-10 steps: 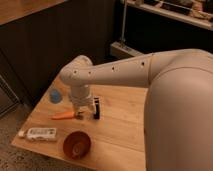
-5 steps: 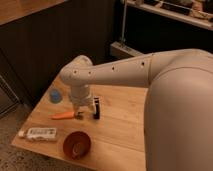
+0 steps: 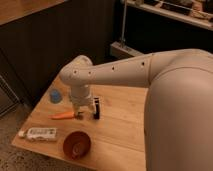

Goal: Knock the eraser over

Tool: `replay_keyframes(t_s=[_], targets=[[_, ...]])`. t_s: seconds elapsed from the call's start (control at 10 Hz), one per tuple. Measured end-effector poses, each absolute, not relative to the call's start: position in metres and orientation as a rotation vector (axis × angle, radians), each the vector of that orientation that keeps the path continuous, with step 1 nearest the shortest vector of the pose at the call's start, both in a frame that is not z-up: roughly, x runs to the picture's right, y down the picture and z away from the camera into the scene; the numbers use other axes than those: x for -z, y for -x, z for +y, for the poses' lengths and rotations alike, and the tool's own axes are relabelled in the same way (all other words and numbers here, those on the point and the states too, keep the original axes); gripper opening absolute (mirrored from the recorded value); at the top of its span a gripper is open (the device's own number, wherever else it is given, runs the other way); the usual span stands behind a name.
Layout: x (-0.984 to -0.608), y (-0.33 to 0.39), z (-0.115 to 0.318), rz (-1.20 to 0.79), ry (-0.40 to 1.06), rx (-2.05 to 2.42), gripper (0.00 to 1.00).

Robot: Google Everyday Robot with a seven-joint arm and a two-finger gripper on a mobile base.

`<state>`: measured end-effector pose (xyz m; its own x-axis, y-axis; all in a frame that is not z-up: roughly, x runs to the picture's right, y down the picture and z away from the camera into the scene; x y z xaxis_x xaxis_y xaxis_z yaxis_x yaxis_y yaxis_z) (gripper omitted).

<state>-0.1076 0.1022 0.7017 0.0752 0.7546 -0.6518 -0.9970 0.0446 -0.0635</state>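
Down on the tabletop point(image 3: 125, 131) lie a white tube point(image 3: 41, 133), a blue piece point(image 3: 55, 96) and a carrot point(image 3: 64, 115). Next, the hand point(image 3: 80, 113) hangs by the carrot's tip, partly open. Just right stands the eraser point(image 3: 96, 108), upright.

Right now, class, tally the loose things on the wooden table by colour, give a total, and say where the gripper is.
Black: 1, the eraser
Orange: 1, the carrot
Blue: 1, the blue piece
White: 1, the tube
Reddish-brown: 1, the bowl
Total: 5
The gripper is well above the table, between the carrot and the eraser.
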Motion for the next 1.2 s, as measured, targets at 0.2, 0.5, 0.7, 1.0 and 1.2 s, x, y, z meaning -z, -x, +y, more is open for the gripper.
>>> replay_keyframes(t_s=[0.2,0.5,0.7,1.0,1.2], targets=[[-0.699,0.117,0.087,0.451,0.556,-1.424,0.65],[-0.694,0.146,0.074,0.390,0.519,-1.345,0.64],[-0.696,0.170,0.071,0.370,0.505,-1.282,0.47],[-0.710,0.194,0.071,0.382,0.500,-1.246,0.20],[-0.728,0.204,0.073,0.409,0.507,-1.246,0.01]])
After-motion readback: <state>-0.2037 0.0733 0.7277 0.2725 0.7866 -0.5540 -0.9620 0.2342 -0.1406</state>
